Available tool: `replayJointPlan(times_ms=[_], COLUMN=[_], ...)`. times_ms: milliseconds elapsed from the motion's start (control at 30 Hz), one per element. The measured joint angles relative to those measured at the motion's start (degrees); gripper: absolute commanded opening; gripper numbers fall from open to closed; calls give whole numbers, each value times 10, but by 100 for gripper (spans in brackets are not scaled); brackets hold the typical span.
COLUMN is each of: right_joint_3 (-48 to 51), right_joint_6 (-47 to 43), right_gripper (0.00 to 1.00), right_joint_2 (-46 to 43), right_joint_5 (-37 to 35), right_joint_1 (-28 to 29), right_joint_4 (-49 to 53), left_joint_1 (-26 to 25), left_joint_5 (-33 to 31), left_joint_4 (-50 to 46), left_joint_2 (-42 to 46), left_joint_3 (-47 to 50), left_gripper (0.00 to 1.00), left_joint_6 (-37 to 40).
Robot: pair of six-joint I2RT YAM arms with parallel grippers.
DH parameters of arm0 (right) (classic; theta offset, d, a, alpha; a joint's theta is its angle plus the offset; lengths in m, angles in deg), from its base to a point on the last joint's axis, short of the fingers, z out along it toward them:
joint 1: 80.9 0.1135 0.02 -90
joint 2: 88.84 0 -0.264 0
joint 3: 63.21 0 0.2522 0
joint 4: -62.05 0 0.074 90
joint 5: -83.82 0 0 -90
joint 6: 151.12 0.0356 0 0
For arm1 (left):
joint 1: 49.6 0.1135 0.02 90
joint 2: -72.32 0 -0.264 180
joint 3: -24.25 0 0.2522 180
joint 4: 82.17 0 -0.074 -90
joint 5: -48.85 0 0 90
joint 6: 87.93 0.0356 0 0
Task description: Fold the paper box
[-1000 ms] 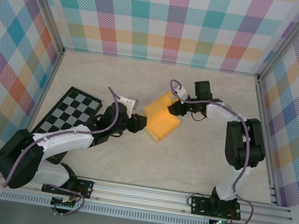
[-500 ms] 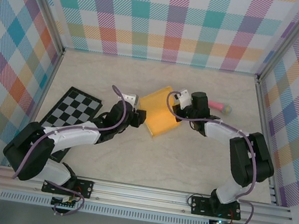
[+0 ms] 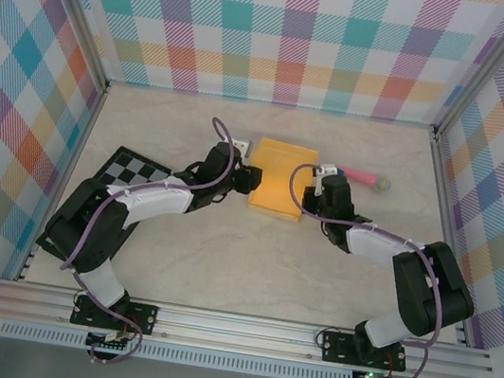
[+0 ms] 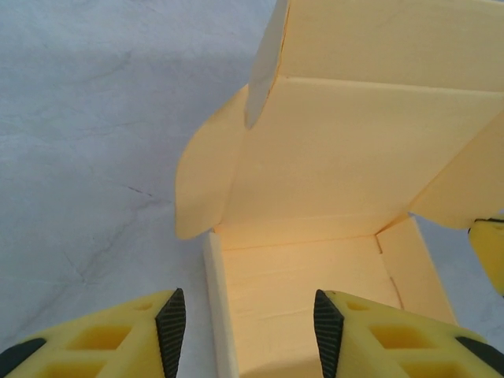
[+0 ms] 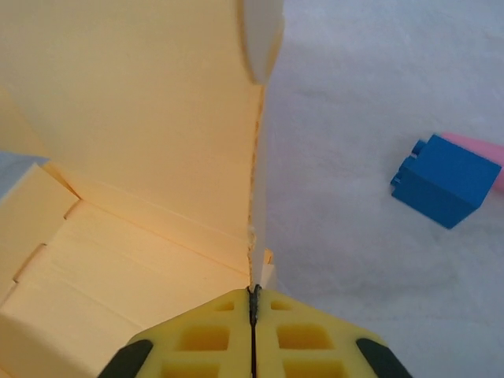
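Note:
The paper box (image 3: 279, 176) is yellow-orange card, lying open on the table a little beyond the middle, with its lid panel and side flaps standing up. My left gripper (image 3: 253, 179) is at the box's left side. In the left wrist view it (image 4: 249, 335) is open and straddles the box's left wall (image 4: 219, 307), one finger outside and one over the floor (image 4: 315, 276). My right gripper (image 3: 312, 199) is at the box's right side. In the right wrist view it (image 5: 253, 298) is shut on the bottom edge of the upright side wall (image 5: 157, 134).
A pink stick lies just right of the box; a blue block (image 5: 441, 179) beside it shows close to the right fingers. A black-and-white checkered board (image 3: 130, 174) lies at the left under the left arm. Plaid walls enclose the table.
The box has slid toward the back and turned square to the table. Both grippers moved with it, and the right jaws have closed on its wall.

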Motion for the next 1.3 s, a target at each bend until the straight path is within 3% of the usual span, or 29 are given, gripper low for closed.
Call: replayJointPlan(times_ms=[67,200,333,400,433,533,567,700,767,1000,1133,1167,1233,1300], right_joint_3=[7,7,7,0,-10,-57,-70,-94,-116,-215,-245,-245,-245,-245], right_joint_6=[14,31,48,64,73,101,115,220,274,391,407,411,422,427], right_gripper=[26,43,64,65,64,61,62,58,57,59,70,77,99,100], right_joint_2=[0,-17,-80,-116,-128,-139,-139,-124,-93,7,74,90,118,129], right_joint_5=[-10,-11,47,82,97,148,170,292,341,474,549,567,594,608], right_joint_1=[3,-4,-35,-56,-67,-107,-126,-238,-276,-282,-285,-285,-286,-287], right_joint_4=[1,19,56,97,123,208,230,281,307,380,374,370,368,369], left_joint_1=[1,18,51,65,71,97,110,170,188,201,202,202,202,203], left_joint_5=[5,46,74,75,78,83,87,136,165,268,321,341,372,402], left_joint_4=[1,6,3,1,-2,-74,-118,-207,-233,-362,-409,-415,-417,-417], left_joint_2=[1,31,97,121,128,122,105,17,-13,-135,-205,-221,-236,-237], left_joint_3=[1,33,81,83,81,32,-4,-132,-159,-280,-318,-322,-320,-316], left_gripper=[55,76,86,90,88,60,59,75,77,76,76,80,84,87], left_joint_6=[-3,-11,-15,-18,-18,-42,-57,-112,-129,-101,-70,-68,-71,-78])
